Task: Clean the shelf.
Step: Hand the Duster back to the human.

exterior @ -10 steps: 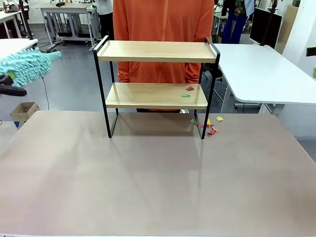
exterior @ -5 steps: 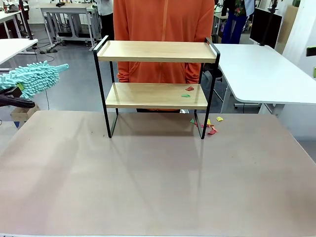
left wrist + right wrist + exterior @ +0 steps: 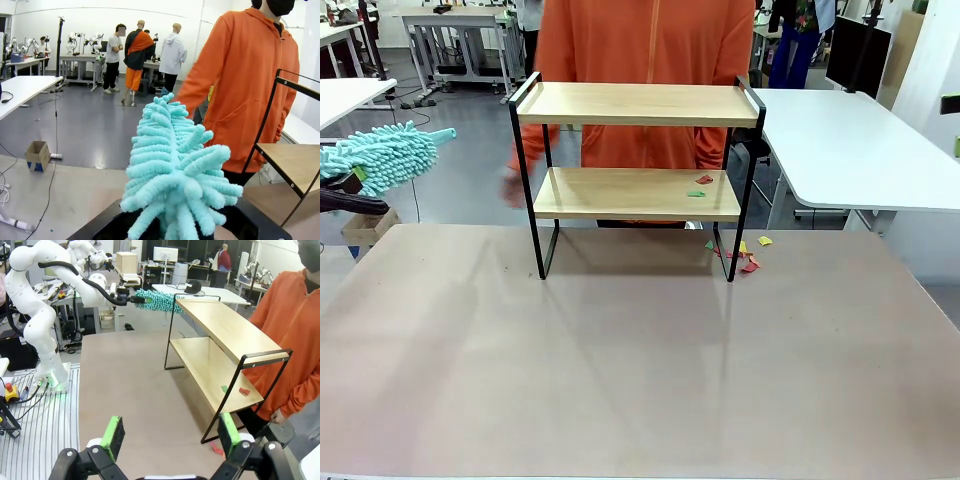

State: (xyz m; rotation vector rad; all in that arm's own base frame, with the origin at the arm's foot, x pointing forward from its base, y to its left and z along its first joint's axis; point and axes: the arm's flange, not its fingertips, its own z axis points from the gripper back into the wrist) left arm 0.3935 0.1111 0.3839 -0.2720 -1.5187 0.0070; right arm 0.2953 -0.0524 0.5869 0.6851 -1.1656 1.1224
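Observation:
The shelf (image 3: 638, 104) stands at the table's far middle, two wooden boards in a black frame. A red scrap (image 3: 704, 180) and a green scrap (image 3: 695, 193) lie on its lower board at the right end. More coloured scraps (image 3: 748, 262) lie on the table by its right leg. My left gripper (image 3: 175, 227) is shut on a fluffy teal duster (image 3: 172, 170), held in the air left of the shelf (image 3: 292, 160) and apart from it. In the front view the duster (image 3: 382, 156) hangs at the left edge. My right gripper (image 3: 170, 436) is open with nothing between its fingers.
A person in an orange hoodie (image 3: 650, 40) stands right behind the shelf, one hand (image 3: 510, 186) out past its left side. The brown table (image 3: 620, 380) is bare in front of the shelf. A white table (image 3: 850, 150) stands at the back right.
The duster has moved a little right and down, then held almost still. The person's hand has come out beside the shelf's left frame. The right gripper stays open.

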